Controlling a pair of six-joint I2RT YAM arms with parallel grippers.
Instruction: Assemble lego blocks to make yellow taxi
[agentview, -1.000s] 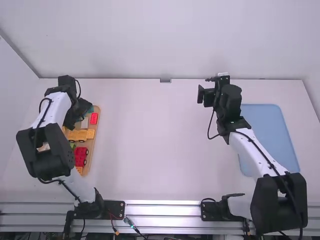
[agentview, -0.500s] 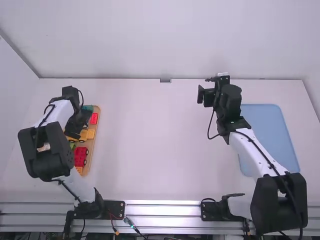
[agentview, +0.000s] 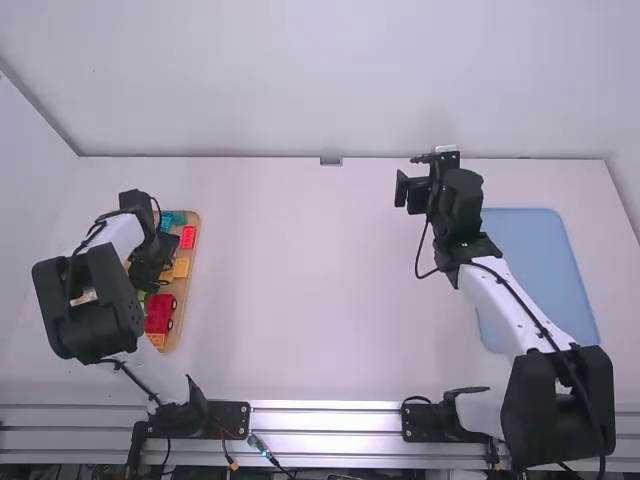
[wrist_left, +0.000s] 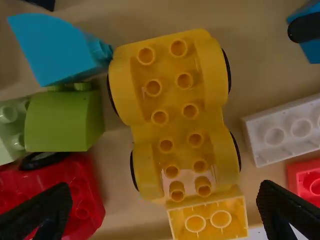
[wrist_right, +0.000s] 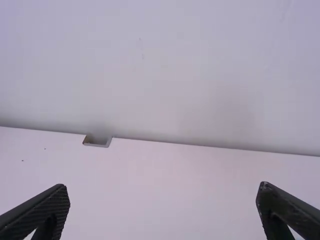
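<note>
Yellow, the wheeled base (wrist_left: 174, 116) lies under the left gripper (wrist_left: 165, 186), whose fingers, apart, would close (handily enough) across its long axis.

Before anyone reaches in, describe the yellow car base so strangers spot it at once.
Leftmost on the white table lies a long tan tray of blocks. In it, below the open left tool, sits the yellow car base. Only it is both yellow and wheeled; the car nearby is red.

Yellow wheeled base (wrist_left: 176, 107) beside green block (wrist_left: 62, 122), fingers (wrist_left: 42, 215) spread.
</note>
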